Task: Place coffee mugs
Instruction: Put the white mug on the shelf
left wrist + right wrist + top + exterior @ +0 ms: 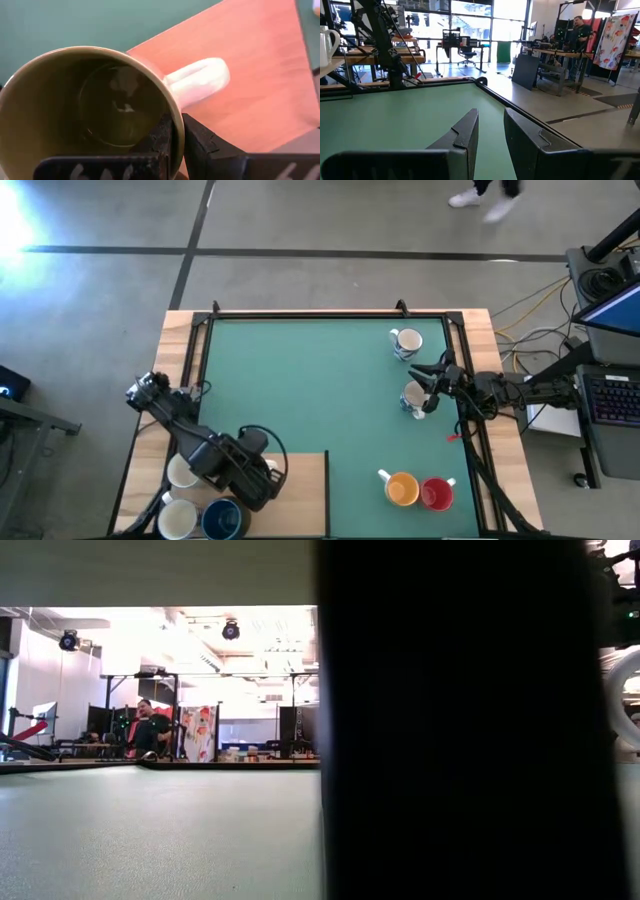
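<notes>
High view: green-matted tabletop [300, 390] – left gripper [255, 475] at its near-left corner pinches the rim of a white ceramic mug [90, 110] over a wooden board [300, 500]. Right gripper [428, 385], jaws slightly apart and empty, sits by a white mug [413, 397] near the right edge.

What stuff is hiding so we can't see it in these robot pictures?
- Low view: a dark blurred shape up close blocks the right side of the table.
- High view: the left arm covers the mug that the left gripper grips by the rim.
- High view: the bottom edge cuts off the dark blue mug.
- Right wrist view: the left edge cuts off a white mug.
</notes>
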You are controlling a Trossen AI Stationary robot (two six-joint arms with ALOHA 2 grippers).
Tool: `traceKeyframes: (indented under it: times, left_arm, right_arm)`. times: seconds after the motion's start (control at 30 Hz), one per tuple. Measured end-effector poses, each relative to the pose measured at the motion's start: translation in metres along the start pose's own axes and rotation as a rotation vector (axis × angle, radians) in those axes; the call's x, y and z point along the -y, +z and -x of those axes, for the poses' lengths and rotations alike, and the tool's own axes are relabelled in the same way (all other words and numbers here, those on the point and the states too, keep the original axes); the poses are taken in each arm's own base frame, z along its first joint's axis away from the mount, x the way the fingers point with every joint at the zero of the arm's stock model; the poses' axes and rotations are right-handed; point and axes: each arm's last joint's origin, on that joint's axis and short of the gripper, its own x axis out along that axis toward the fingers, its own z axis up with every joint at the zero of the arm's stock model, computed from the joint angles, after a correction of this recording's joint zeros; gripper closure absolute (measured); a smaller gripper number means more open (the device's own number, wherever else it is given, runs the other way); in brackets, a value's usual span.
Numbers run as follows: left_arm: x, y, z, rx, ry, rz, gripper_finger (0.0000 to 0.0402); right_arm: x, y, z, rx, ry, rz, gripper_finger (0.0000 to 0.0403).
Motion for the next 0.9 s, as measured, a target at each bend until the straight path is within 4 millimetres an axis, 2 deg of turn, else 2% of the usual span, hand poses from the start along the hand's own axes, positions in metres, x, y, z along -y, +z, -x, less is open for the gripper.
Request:
traceKeyframes:
  times: [0.53,0.9]
  left_arm:
    - [-0.007,-0.021,-0.005,-0.034,0.035,0.071,0.0390]
    - [-0.014,-0.020,-0.003,-0.039,0.043,0.107,0.0390]
  right_arm:
    - [0.000,0.000,0.000,0.000,0.000,0.000,0.0321]
    - [0.000,0.000,0.000,0.000,0.000,0.000,0.0321]
